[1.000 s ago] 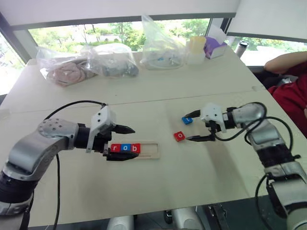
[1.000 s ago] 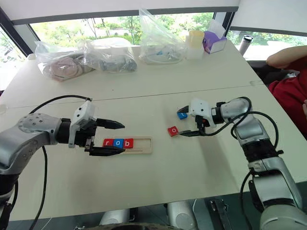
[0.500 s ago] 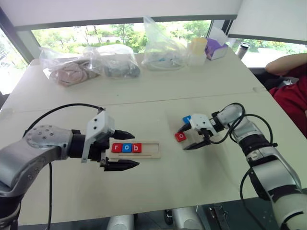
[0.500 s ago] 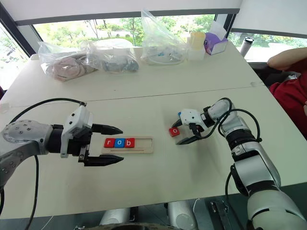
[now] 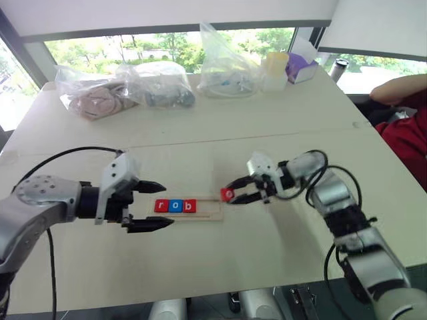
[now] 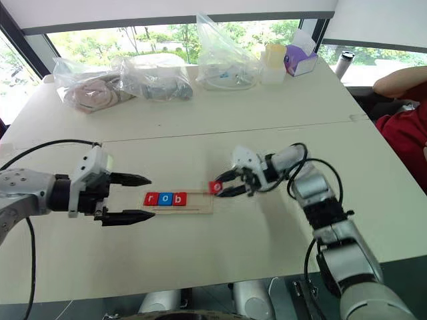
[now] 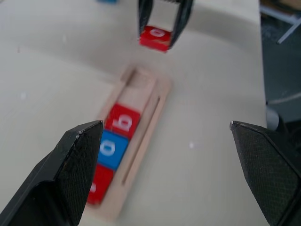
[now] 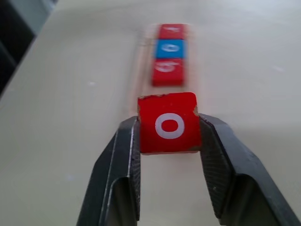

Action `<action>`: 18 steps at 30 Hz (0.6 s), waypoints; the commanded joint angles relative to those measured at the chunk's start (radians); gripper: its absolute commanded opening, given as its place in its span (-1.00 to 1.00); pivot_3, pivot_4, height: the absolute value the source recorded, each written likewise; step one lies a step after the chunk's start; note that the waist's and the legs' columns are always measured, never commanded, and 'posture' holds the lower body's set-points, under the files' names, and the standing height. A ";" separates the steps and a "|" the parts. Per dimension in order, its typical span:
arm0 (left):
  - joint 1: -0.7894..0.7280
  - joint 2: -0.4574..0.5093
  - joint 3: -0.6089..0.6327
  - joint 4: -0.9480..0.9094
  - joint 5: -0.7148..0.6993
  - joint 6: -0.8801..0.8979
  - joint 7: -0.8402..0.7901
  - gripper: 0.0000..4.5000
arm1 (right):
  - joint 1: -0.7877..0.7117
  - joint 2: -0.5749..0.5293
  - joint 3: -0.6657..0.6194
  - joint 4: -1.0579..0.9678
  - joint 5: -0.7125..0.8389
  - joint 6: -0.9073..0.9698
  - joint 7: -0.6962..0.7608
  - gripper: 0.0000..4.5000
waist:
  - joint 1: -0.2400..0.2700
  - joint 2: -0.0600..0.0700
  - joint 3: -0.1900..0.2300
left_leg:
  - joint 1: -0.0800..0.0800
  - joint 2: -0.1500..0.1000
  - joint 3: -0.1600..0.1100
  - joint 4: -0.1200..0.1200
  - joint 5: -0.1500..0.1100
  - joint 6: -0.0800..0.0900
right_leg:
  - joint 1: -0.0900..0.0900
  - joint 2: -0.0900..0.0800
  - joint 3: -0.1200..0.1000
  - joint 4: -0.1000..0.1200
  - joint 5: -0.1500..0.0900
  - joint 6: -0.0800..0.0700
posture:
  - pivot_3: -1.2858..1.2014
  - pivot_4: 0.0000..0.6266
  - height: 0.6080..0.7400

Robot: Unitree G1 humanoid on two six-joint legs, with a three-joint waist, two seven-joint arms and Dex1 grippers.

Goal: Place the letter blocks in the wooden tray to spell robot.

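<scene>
Right gripper [image 5: 235, 190] clamped on red "o" block [image 8: 169, 123], held at right end of wooden tray [image 5: 212, 207]. Tray holds red r [image 5: 161, 206], blue o [image 5: 175, 206], red b [image 5: 189, 206] at left end; right part bare. Left gripper [image 5: 157, 205] spread wide, empty, at tray's 9 o'clock. Plastic bags [image 5: 123, 90] at table's 12 o'clock edge.

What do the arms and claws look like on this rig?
Both arms are silver-grey metal with dark joint bands. A loose black cable loops along the left arm, another coils round the right forearm. Each wrist carries a white housing. Left claw and right claw: two tapered black fingers with finely textured pads.
</scene>
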 commanded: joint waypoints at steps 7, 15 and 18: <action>0.056 0.008 0.054 -0.003 0.052 -0.055 0.001 1.00 | -0.004 0.084 0.107 -0.159 -0.133 0.203 -0.291 -0.49 | 0.002 0.000 0.000 | -0.001 -0.001 0.001 0.001 0.001 -0.002 | -0.001 -0.001 0.001 0.000 0.000 -0.001 | 0.03 -0.52 1.00; 0.034 -0.024 0.041 -0.021 0.038 -0.039 0.031 1.00 | -0.035 0.066 0.158 -0.127 -0.140 0.195 -0.285 -0.49 | 0.000 0.000 0.000 | -0.002 -0.001 0.001 0.000 0.001 -0.002 | -0.001 -0.001 0.001 -0.001 -0.001 0.000 | 0.03 -0.52 1.00; 0.035 -0.031 0.040 -0.026 0.038 -0.037 0.039 1.00 | -0.036 0.056 0.168 -0.128 -0.137 0.196 -0.274 -0.49 | 0.000 0.000 0.000 | -0.002 -0.001 0.001 0.000 0.001 -0.002 | -0.001 -0.001 0.000 -0.001 -0.001 0.000 | 0.03 -0.52 1.00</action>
